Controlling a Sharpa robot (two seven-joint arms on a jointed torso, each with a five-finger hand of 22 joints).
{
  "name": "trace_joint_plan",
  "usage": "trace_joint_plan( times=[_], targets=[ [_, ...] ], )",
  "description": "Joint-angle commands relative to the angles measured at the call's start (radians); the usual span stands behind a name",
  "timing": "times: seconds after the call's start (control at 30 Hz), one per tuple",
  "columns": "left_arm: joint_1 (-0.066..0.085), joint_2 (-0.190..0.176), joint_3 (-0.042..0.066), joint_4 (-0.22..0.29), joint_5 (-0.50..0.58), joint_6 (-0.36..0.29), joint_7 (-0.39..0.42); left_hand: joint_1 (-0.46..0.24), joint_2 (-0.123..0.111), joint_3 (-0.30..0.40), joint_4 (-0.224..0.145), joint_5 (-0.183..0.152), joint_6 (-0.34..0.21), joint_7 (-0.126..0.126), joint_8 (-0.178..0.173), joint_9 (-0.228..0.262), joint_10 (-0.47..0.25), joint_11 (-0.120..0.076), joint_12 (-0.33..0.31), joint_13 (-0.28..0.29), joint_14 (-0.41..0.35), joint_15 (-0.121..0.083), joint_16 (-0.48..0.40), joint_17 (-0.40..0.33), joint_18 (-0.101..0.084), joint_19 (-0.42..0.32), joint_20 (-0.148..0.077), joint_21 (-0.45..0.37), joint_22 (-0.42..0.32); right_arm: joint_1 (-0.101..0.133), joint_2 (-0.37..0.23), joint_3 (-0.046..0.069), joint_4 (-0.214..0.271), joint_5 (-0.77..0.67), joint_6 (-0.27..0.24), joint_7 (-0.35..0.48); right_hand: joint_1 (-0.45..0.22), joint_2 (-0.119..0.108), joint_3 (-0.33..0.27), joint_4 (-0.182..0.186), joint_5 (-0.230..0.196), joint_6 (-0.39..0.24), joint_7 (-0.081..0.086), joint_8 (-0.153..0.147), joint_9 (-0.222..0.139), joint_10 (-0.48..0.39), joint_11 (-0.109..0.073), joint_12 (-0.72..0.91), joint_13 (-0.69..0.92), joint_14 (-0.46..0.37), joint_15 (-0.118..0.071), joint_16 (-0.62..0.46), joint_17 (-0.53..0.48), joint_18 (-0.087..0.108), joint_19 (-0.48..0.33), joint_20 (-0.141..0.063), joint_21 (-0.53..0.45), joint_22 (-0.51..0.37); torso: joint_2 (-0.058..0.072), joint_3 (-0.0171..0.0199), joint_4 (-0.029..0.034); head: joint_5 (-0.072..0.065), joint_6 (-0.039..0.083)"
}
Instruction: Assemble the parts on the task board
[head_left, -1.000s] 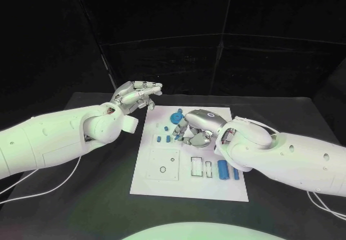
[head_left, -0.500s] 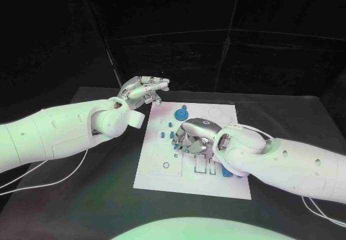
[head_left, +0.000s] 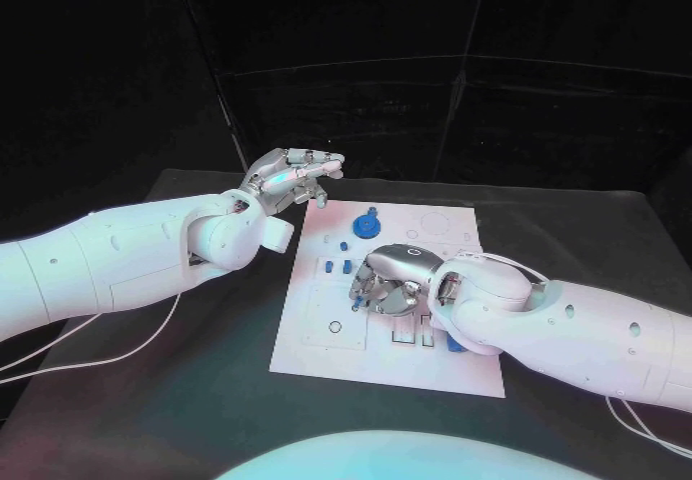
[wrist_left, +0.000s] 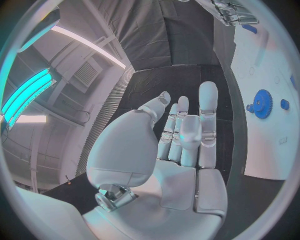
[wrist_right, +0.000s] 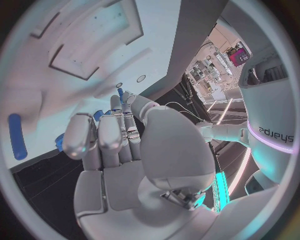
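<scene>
The white task board (head_left: 332, 345) lies flat in the middle of the black tabletop (head_left: 173, 400), its near end bare apart from a square recess with a small hole and, beside that, narrow slots partly hidden by the right arm. A blue rod (wrist_right: 17, 136) lies on the board near those slots, clear of the fingers in the right wrist view. Just past it, the right hand (head_left: 389, 280) hangs palm-down over the middle of the board, its fingers (wrist_right: 100, 137) curled inward and bunched close together; a small blue piece (wrist_right: 120, 92) shows at the fingertips, but whether it is pinched or merely lies under them cannot be told from either view. Left of that hand, a few short blue pegs (head_left: 336, 267) sit on the board in a loose row, apart from one another. Farther along, a round blue gear (head_left: 366, 225) stands on the board near its far end, with a smaller blue knob just beyond it and pale circular recesses to its right. Farthest off, the left hand (head_left: 293, 172) is raised above the tabletop just off the board's far left corner, holding nothing, its fingers (wrist_left: 206, 107) stretched out and slightly apart, well clear of every part.
</scene>
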Motion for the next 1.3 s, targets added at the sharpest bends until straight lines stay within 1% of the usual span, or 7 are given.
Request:
trace_joint_plan(
  times=[0.03, 0.23, 0.43, 0.8, 1.0, 1.3],
  targets=[
    [0.001, 0.002, 0.001, 0.0, -0.007, 0.011, 0.005, 0.008, -0.002, -0.006, -0.002, 0.001, -0.009, 0.002, 0.003, 0.0, -0.007, 0.001, 0.005, 0.002, -0.007, -0.001, 0.001, 0.001, 0.02, -0.006, 0.001, -0.002, 0.001, -0.002, 0.003, 0.0, -0.001, -0.018, 0.025, 0.008, -0.006, 0.001, -0.004, -0.001, 0.003, 0.005, 0.0, 0.0, 0.001, 0.002, -0.002, -0.004, 0.0, 0.016, -0.009, 0.004, 0.0, -0.017, -0.002, -0.005, 0.003, 0.0, 0.0, 0.0007, 0.0008, 0.001, 0.0],
    [0.001, 0.003, 0.001, -0.001, -0.008, 0.011, 0.004, 0.008, -0.002, -0.006, -0.002, 0.001, -0.009, 0.002, 0.003, 0.0, -0.007, 0.001, 0.005, 0.002, -0.007, -0.001, 0.001, 0.001, 0.02, -0.006, 0.001, -0.002, 0.001, -0.005, 0.006, 0.0, -0.005, -0.021, 0.027, 0.009, -0.006, 0.001, -0.004, -0.001, 0.003, 0.005, 0.0, 0.0, 0.001, 0.002, -0.002, -0.004, 0.0, 0.016, -0.009, 0.004, 0.0, -0.017, -0.002, -0.005, 0.003, 0.0, 0.0, -0.0002, 0.0, 0.002, -0.002],
    [0.001, 0.003, 0.001, -0.001, -0.008, 0.012, 0.004, 0.008, -0.002, -0.006, -0.002, 0.001, -0.009, 0.002, 0.003, 0.0, -0.007, 0.001, 0.005, 0.002, -0.007, -0.001, 0.001, 0.001, 0.02, -0.006, 0.001, -0.002, 0.001, -0.008, 0.009, 0.0, -0.008, -0.022, 0.026, 0.007, -0.006, 0.001, -0.004, -0.001, 0.003, 0.005, 0.0, 0.0, 0.001, 0.002, -0.002, -0.004, 0.0, 0.016, -0.009, 0.004, 0.0, -0.017, -0.002, -0.005, 0.003, 0.0, 0.0, 0.0002, 0.0003, 0.003, -0.004],
    [0.001, 0.003, 0.001, -0.001, -0.008, 0.015, 0.002, 0.008, -0.002, -0.007, -0.002, 0.001, -0.009, 0.002, 0.003, 0.0, -0.007, 0.001, 0.006, 0.002, -0.007, -0.001, 0.001, 0.001, 0.02, -0.006, 0.001, -0.002, 0.001, -0.009, 0.016, 0.0, -0.014, -0.056, 0.025, -0.029, -0.007, 0.003, -0.004, -0.001, 0.006, 0.005, 0.0, -0.001, 0.001, 0.002, -0.001, -0.005, 0.0, 0.016, -0.008, 0.004, 0.0, -0.017, -0.003, -0.005, 0.003, -0.001, 0.001, -0.0001, 0.0003, 0.005, -0.007],
    [0.001, 0.003, 0.001, 0.0, -0.008, 0.017, 0.0, 0.008, -0.002, -0.008, -0.001, 0.001, -0.009, 0.002, 0.003, 0.0, -0.008, 0.001, 0.006, 0.002, -0.007, -0.001, 0.001, 0.0, 0.02, -0.006, 0.001, -0.002, 0.001, -0.01, 0.025, 0.0, -0.014, -0.079, 0.044, -0.054, -0.007, 0.003, -0.004, -0.001, 0.006, 0.005, 0.0, -0.001, 0.001, 0.002, -0.001, -0.005, 0.0, 0.016, -0.008, 0.003, -0.002, -0.016, -0.004, -0.005, 0.003, -0.002, 0.0, -0.0002, -0.0004, 0.006, -0.009],
    [0.002, 0.003, 0.001, 0.0, -0.008, 0.016, -0.002, 0.008, -0.002, -0.008, -0.001, 0.001, -0.009, 0.002, 0.003, 0.0, -0.008, 0.001, 0.006, 0.002, -0.007, -0.001, 0.001, 0.0, 0.02, -0.006, 0.001, -0.002, 0.001, -0.01, 0.035, 0.0, -0.018, -0.086, 0.063, -0.061, -0.016, -0.004, -0.011, 0.002, 0.005, -0.003, 0.003, -0.008, -0.001, -0.005, 0.002, -0.01, -0.001, 0.012, -0.006, -0.006, -0.016, -0.014, -0.013, -0.003, -0.005, -0.014, 0.0, -0.0002, 0.0011, 0.007, -0.009]
  ],
)
